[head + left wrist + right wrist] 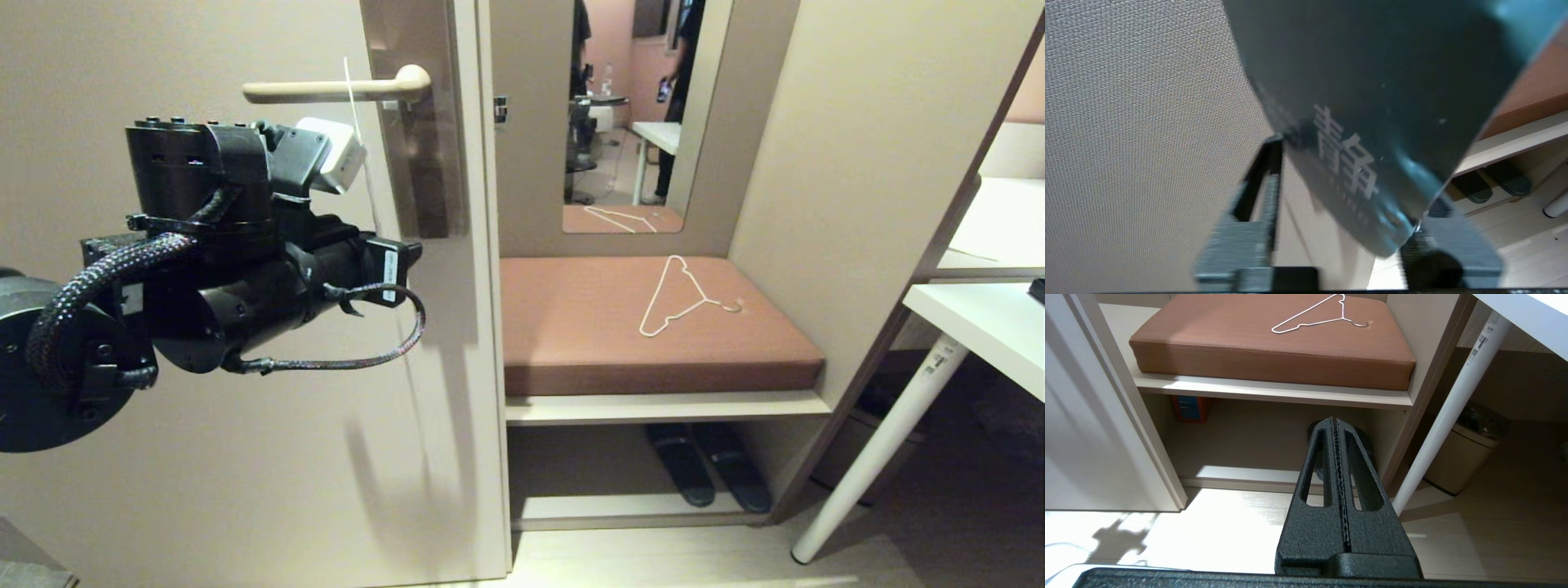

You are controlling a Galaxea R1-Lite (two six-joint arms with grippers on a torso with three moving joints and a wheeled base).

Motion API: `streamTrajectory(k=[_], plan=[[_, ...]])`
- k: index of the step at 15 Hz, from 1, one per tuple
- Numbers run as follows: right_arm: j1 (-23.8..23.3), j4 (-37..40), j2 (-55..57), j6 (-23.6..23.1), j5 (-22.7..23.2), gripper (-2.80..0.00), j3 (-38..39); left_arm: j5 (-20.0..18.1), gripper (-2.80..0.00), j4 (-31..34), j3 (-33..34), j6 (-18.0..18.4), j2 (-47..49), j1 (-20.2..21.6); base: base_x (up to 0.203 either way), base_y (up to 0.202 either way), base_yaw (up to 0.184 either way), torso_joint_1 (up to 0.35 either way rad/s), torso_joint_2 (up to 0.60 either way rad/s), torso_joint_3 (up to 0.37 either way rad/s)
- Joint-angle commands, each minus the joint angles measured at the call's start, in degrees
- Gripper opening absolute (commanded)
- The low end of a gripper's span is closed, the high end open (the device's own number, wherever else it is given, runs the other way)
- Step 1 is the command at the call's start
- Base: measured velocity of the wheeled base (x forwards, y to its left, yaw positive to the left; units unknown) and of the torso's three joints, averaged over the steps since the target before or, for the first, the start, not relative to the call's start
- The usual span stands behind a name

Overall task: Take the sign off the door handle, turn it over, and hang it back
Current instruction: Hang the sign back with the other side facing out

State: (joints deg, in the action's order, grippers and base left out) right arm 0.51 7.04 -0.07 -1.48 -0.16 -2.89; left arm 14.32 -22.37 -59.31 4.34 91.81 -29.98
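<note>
Obstacles: left gripper (1343, 228) crowded the door (245, 449) below the door handle (335, 90); sign (1372, 102) hung between its parted fingers.

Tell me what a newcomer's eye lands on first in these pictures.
The black left arm fills the left of the head view, its left gripper at the door, jaws apart around the teal sign. That sign shows edge-on, hanging over the door handle. To the right, a white wire hanger lies on the brown cushion.
</note>
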Motion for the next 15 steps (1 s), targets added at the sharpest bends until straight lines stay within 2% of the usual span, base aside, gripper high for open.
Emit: streamTrajectory(k=[1, 6, 12, 15], plan=[[0.0, 0.0, 0.1, 0.0, 0.0, -2.80, 0.0, 0.1, 0.00, -0.1, 0.1, -0.1, -0.3, 0.0, 0.000, 0.000, 0.000, 0.000, 0.00, 0.000], [0.0, 0.1, 0.1, 0.0, 0.0, -2.80, 0.0, 0.1, 0.00, -0.1, 2.6, -0.1, -3.4, 0.0, 0.000, 0.000, 0.000, 0.000, 0.00, 0.000], [0.0, 0.1, 0.1, 0.0, 0.0, -2.80, 0.0, -0.1, 0.00, -0.1, 11.2, -0.4, -13.9, 0.5, 0.000, 0.000, 0.000, 0.000, 0.00, 0.000], [0.0, 0.1, 0.1, 0.0, 0.0, -2.80, 0.0, -0.4, 0.00, 0.0, 13.4, -0.4, -16.9, 4.1, 0.000, 0.000, 0.000, 0.000, 0.00, 0.000]])
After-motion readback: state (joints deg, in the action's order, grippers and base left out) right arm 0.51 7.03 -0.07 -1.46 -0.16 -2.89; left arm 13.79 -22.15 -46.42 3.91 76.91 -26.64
